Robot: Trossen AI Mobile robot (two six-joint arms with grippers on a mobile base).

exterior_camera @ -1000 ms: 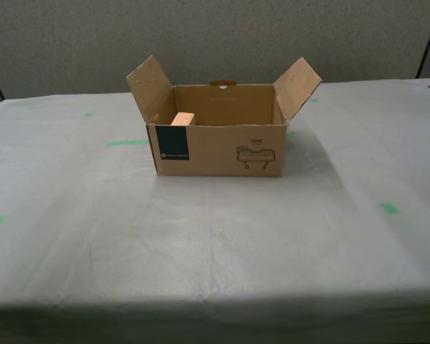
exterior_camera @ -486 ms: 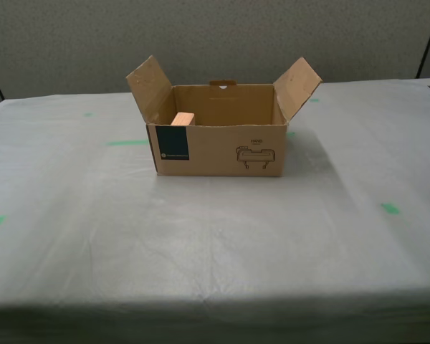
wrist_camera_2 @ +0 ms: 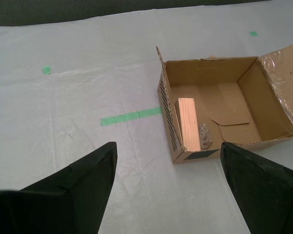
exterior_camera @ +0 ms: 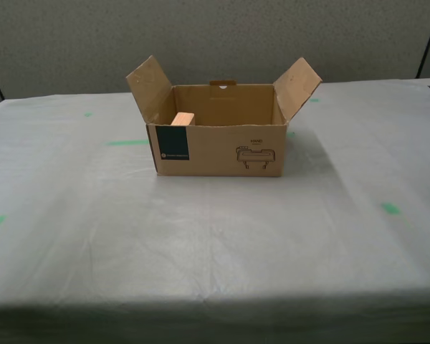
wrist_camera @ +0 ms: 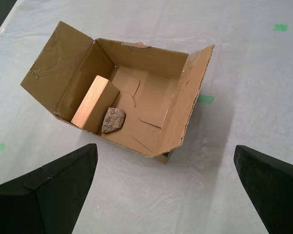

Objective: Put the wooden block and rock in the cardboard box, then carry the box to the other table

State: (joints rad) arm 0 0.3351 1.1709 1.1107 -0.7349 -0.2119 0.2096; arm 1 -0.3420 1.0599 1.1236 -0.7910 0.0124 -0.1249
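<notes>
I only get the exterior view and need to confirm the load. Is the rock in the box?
Observer: Yes. The rock lies on the floor of the cardboard box, touching the wooden block.
Operator: Are the grippers holding anything?
Observer: No. My first gripper is open, its fingers apart above the table.
Operator: And the other?
Observer: My second gripper is open too, clear of the box.
</notes>
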